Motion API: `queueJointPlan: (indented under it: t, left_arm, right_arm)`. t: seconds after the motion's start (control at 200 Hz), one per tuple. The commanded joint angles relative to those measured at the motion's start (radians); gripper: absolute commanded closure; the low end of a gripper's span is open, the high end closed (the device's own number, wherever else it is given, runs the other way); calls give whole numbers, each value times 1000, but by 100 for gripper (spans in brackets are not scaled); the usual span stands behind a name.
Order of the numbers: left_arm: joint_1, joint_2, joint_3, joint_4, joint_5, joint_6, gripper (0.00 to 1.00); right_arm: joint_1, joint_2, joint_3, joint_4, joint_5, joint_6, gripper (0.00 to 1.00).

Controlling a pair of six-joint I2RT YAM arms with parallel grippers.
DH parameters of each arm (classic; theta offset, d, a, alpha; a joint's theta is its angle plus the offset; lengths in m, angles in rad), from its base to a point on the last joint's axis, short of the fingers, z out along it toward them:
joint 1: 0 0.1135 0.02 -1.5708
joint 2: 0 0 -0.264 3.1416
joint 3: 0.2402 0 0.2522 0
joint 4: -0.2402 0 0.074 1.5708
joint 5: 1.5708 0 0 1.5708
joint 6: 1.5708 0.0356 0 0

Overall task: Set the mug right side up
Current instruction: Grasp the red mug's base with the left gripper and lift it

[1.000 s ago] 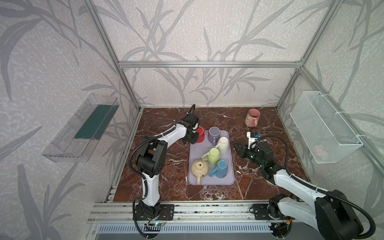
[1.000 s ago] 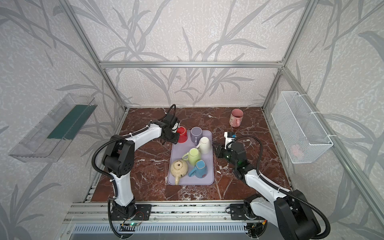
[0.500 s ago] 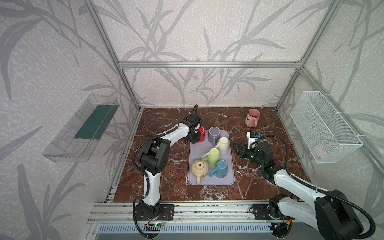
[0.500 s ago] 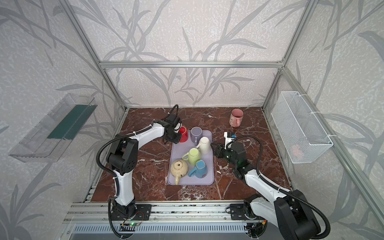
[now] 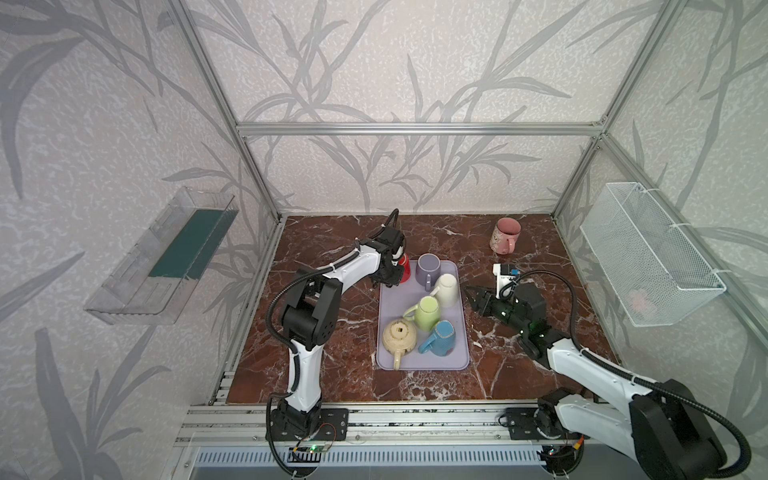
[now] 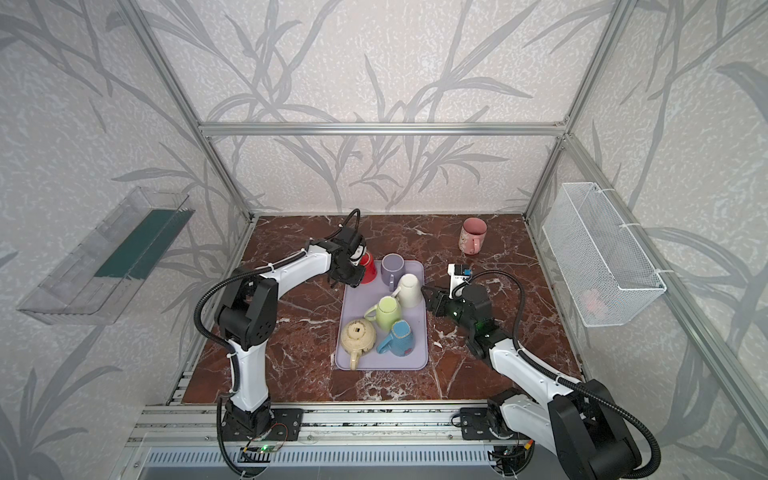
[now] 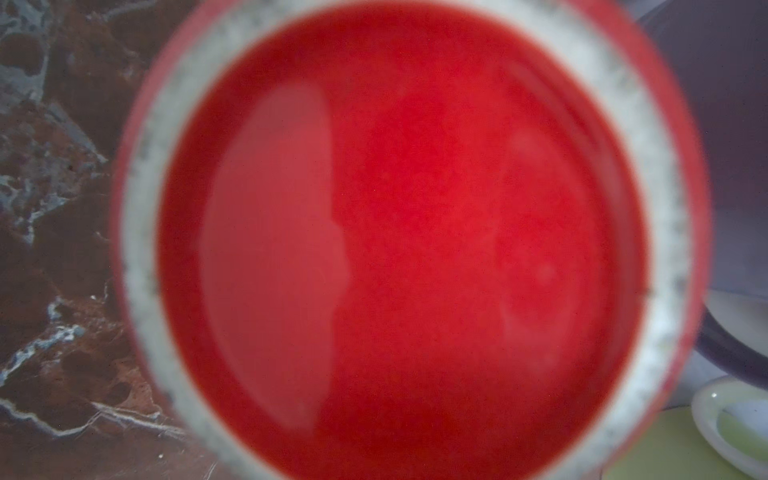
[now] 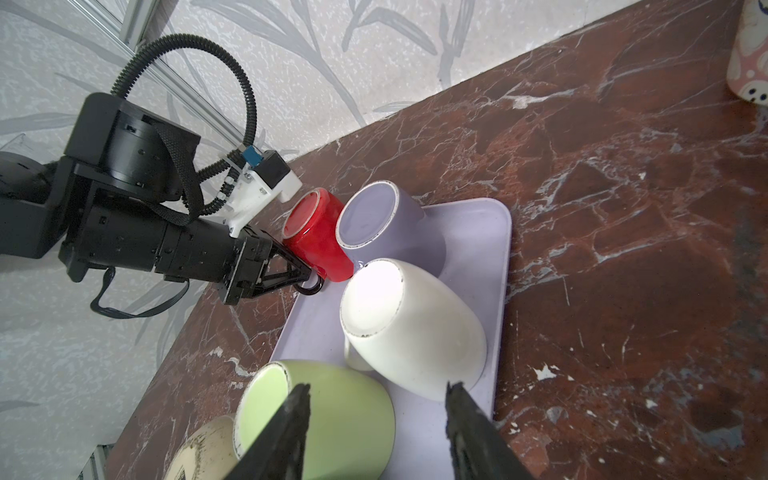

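Note:
A red mug (image 5: 404, 268) (image 6: 368, 270) stands bottom-up and tilted at the far left corner of the lilac tray (image 5: 419, 361). Its red base with the pale ring (image 7: 395, 228) fills the left wrist view. In the right wrist view my left gripper (image 8: 307, 276) has its fingers drawn together on the dark handle at the red mug's (image 8: 318, 237) lower side. In both top views this left gripper (image 5: 392, 276) (image 6: 353, 280) sits against the mug's left side. My right gripper (image 5: 471, 293) (image 8: 378, 388) hangs open just right of the tray and holds nothing.
On the tray, bottom-up or tipped over, are a purple mug (image 5: 429, 268), a white mug (image 5: 446, 289), a green mug (image 5: 428, 311) and a blue mug (image 5: 442, 336), with a cream teapot (image 5: 399, 336). A pink mug (image 5: 506, 236) stands upright at the back right. A wire basket (image 5: 648, 253) hangs on the right wall.
My left gripper has pushed in against the red mug and closed on its handle. The right gripper's fingers have spread wider; that arm has hardly moved.

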Motion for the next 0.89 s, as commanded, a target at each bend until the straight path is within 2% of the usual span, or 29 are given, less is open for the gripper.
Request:
queueJointPlan:
  t: [0.0, 0.635, 0.89]
  left_arm:
    - [-3, -10, 26, -25, -3, 6, 100]
    - [-8, -276, -86, 18, 88, -66, 100]
    - [-7, -409, -181, 121, 221, -126, 100]
  right_arm:
    - [5, -11, -5, 31, -11, -9, 47]
    - [5, 8, -32, 126, -56, 6, 45]
    - [6, 11, -44, 210, -121, 11, 45]
